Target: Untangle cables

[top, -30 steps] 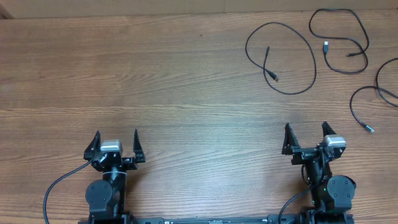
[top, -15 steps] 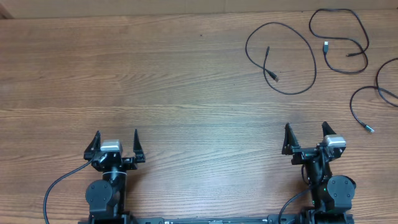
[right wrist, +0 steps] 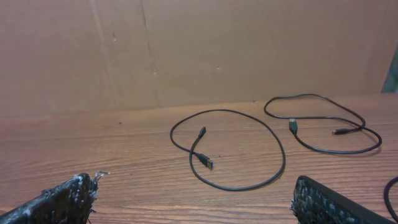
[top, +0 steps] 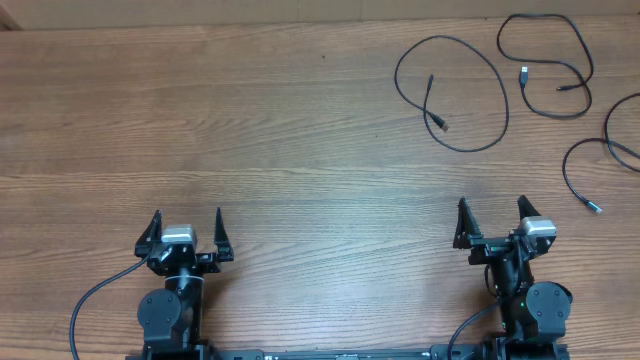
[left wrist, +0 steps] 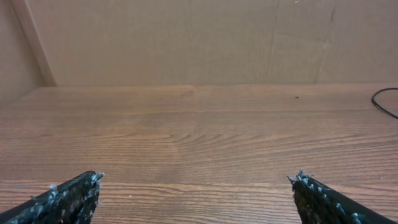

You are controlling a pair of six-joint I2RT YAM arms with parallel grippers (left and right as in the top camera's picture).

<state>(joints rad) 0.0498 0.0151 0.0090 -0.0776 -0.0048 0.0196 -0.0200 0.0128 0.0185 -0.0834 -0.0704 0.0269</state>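
Observation:
Three thin black cables lie apart at the far right of the wooden table. One cable forms a round loop with both plugs inside it; it also shows in the right wrist view. A second looped cable lies at the back right, also in the right wrist view. A third cable runs off the right edge. My left gripper is open and empty at the front left, fingertips spread in its wrist view. My right gripper is open and empty at the front right, well short of the cables.
A brown cardboard wall stands behind the table's far edge, also in the right wrist view. A piece of the round loop cable shows at the right edge of the left wrist view. The arm bases stand at the front edge.

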